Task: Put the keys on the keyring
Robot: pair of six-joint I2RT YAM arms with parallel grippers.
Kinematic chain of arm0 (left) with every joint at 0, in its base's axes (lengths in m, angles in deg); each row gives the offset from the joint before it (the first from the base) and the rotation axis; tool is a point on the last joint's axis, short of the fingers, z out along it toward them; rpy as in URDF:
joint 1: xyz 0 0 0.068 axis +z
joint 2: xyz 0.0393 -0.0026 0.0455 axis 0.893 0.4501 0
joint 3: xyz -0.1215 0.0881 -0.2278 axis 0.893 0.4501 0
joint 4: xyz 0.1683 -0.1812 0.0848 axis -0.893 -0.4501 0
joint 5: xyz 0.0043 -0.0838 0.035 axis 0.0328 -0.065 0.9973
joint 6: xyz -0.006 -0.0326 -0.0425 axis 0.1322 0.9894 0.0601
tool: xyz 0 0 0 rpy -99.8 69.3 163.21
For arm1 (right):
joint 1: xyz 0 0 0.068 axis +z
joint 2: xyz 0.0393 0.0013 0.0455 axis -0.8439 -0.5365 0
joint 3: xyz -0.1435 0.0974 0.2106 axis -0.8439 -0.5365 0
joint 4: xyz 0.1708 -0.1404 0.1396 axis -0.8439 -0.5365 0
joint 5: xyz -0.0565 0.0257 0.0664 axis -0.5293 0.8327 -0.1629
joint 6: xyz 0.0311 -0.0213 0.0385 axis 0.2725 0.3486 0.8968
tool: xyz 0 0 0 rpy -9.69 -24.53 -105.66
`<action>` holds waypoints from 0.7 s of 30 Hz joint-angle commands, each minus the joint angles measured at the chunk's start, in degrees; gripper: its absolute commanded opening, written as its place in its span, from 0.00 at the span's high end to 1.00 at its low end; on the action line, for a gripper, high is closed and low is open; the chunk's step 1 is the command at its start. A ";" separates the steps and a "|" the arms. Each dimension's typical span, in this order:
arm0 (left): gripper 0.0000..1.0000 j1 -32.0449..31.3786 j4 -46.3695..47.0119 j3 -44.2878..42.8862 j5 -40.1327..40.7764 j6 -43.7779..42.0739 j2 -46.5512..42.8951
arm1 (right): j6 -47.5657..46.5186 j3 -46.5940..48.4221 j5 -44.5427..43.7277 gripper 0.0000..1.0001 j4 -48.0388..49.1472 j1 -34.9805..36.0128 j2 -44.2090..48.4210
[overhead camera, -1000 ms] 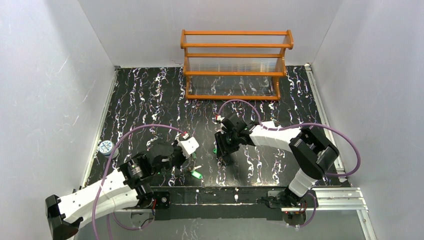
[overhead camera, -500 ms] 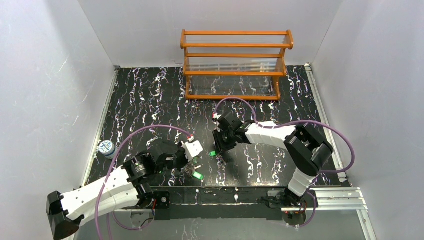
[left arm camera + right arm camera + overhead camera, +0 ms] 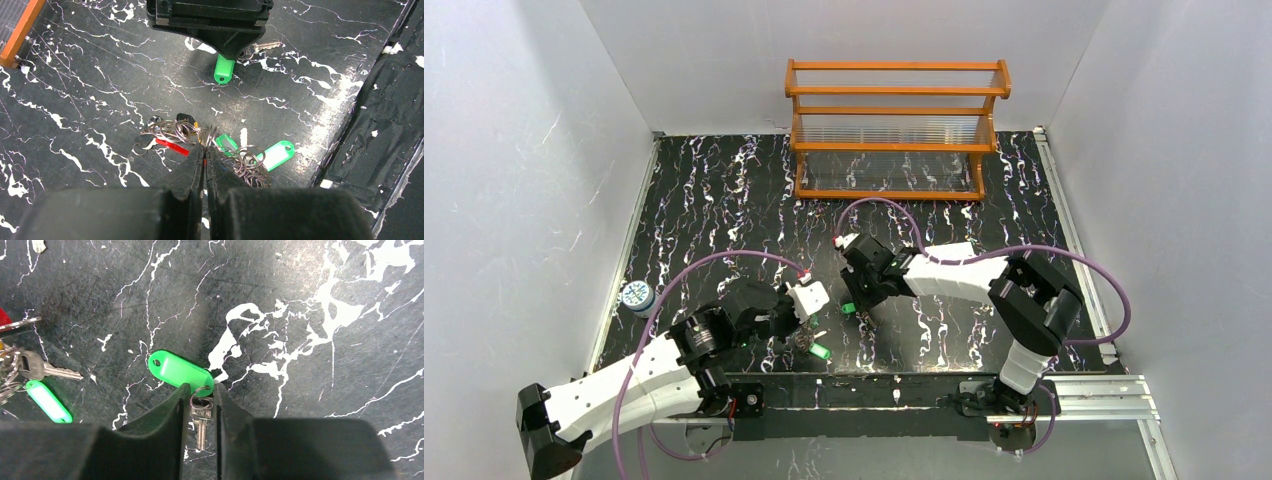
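My left gripper (image 3: 205,147) is shut on a thin metal ring of the keyring bunch (image 3: 172,131), a tangle of metal rings with a red tag (image 3: 172,146). Two green tags (image 3: 276,155) lie beside it. In the top view the left gripper (image 3: 802,335) is near the table's front edge. My right gripper (image 3: 201,390) is closing on the head of a small silver key (image 3: 201,422) on a green tag (image 3: 180,372). The key lies on the table between its fingers, just behind the bunch (image 3: 856,308). Another key (image 3: 47,370) lies at the left.
An orange wooden rack (image 3: 894,130) stands at the back of the table. A small round blue-and-white tin (image 3: 635,295) sits at the left edge. A metal rail (image 3: 1074,395) runs along the front right. White walls enclose the table.
My right gripper has barely moved while closing on the green-tagged key. My left gripper shifted slightly a second ago and has held still since.
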 commanded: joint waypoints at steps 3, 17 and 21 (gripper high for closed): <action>1.00 -0.20 0.03 -2.42 0.24 -0.58 -0.35 | -2.35 1.15 -6.59 0.78 -3.43 0.99 0.84; 1.00 -0.22 -0.35 -2.35 6.96 -0.29 -10.00 | -2.08 0.87 -1.59 0.53 -2.59 -0.02 4.22; 1.00 -0.26 -0.07 -2.32 6.49 -0.35 -10.55 | -1.48 -0.16 3.54 0.53 -1.12 -2.59 5.48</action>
